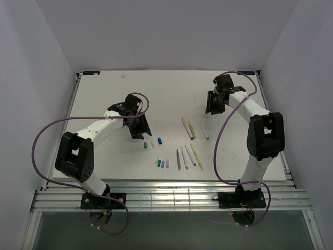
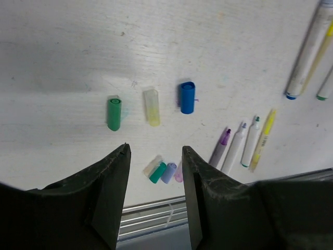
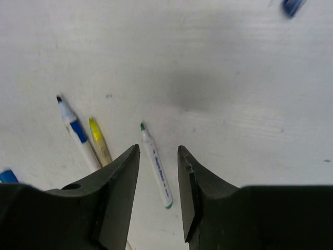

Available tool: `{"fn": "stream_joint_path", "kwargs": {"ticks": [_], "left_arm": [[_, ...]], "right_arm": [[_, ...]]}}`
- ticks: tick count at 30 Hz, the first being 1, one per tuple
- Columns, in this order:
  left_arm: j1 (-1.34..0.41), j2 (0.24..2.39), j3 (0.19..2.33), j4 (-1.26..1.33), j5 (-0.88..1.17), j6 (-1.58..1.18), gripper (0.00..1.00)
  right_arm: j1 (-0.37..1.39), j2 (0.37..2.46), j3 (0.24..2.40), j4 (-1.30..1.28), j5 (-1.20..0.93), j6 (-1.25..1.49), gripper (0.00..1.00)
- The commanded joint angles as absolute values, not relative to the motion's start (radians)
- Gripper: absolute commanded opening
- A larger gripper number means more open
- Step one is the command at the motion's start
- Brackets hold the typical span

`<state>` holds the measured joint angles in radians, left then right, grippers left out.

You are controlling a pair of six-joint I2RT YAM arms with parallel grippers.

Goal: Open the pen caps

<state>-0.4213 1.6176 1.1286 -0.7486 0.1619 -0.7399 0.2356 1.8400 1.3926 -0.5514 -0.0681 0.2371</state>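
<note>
— What sort of place is this?
— A robot lab cell: plain white panels box in my white counter, and my left arm and right arm (purple cables looping off them) are bolted to an aluminium rail.

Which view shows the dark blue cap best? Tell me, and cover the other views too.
The left wrist view: the dark blue cap lies close and sharp, on its side. The top view shows it only as a tiny speck. The right wrist view has blurred blue bits at its edges; whether either is this cap, I cannot tell.
</note>
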Motion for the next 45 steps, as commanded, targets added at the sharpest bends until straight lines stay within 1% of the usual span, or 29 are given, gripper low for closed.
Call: {"fn": "stream_joint_path", "kwargs": {"ticks": [1, 5, 7, 12, 20, 27, 33, 39, 45], "left_arm": [[-0.417, 1.517, 1.166, -0.753, 0.19, -0.723, 0.55], [-0.419, 1.435, 1.126, -0.723, 0.225, -0.713, 0.55], [-0.42, 1.402, 1.086, -0.71, 0.241, -0.712, 0.55], [-0.422, 1.312, 1.013, -0.652, 0.276, -0.69, 0.55], [-0.422, 1.302, 0.988, -0.624, 0.322, -0.653, 0.55], [-0.422, 1.335, 0.992, -0.611, 0.334, -0.66, 0.55], [-0.422, 1.354, 0.989, -0.588, 0.347, -0.672, 0.55], [-0.422, 1.371, 0.982, -0.565, 0.357, -0.684, 0.56], [-0.422, 1.385, 0.985, -0.558, 0.362, -0.687, 0.55]], "right_arm": [[0.172, 1.905, 1.532, -0.57, -0.005, 0.31, 0.43], [0.135, 2.038, 1.69, -0.627, 0.058, 0.33, 0.52], [0.121, 2.083, 1.78, -0.649, 0.078, 0.333, 0.53], [0.092, 2.196, 1.902, -0.661, 0.089, 0.339, 0.53], [0.048, 2.345, 2.095, -0.681, 0.069, 0.354, 0.53], [0.029, 2.419, 2.175, -0.68, 0.087, 0.351, 0.53], [0.029, 2.471, 2.203, -0.68, 0.098, 0.345, 0.53], [0.029, 2.499, 2.221, -0.681, 0.123, 0.345, 0.51], [0.04, 2.542, 2.287, -0.771, 0.213, 0.338, 0.4]]}}
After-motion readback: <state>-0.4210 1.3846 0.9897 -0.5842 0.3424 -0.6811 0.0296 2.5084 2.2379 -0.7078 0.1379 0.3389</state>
